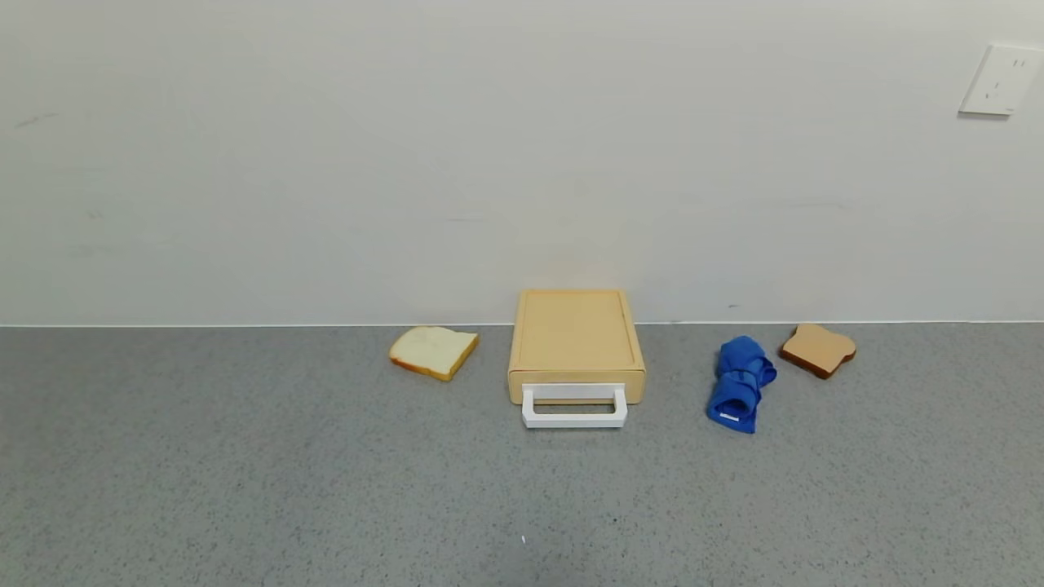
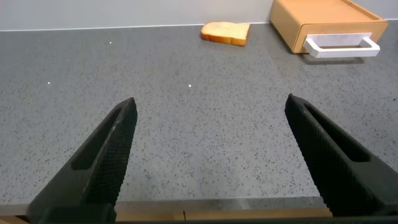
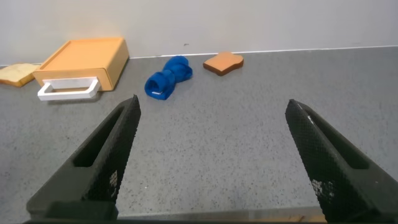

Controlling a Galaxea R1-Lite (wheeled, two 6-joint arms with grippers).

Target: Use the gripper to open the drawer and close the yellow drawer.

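Note:
The pale yellow-tan drawer point(image 1: 576, 334) stands against the back wall at the table's middle, shut, its white loop handle point(image 1: 574, 407) facing me. It also shows in the left wrist view point(image 2: 323, 22) and the right wrist view point(image 3: 84, 59). Neither arm shows in the head view. My left gripper point(image 2: 210, 109) is open and empty over the near table edge, far from the drawer. My right gripper point(image 3: 212, 112) is open and empty over the near table edge as well.
A pale bread slice point(image 1: 433, 350) lies left of the drawer. A blue rolled cloth point(image 1: 740, 383) and a brown bread slice point(image 1: 818, 349) lie to its right. The grey speckled table point(image 1: 326, 489) spreads in front. A wall socket point(image 1: 1000, 80) sits at the upper right.

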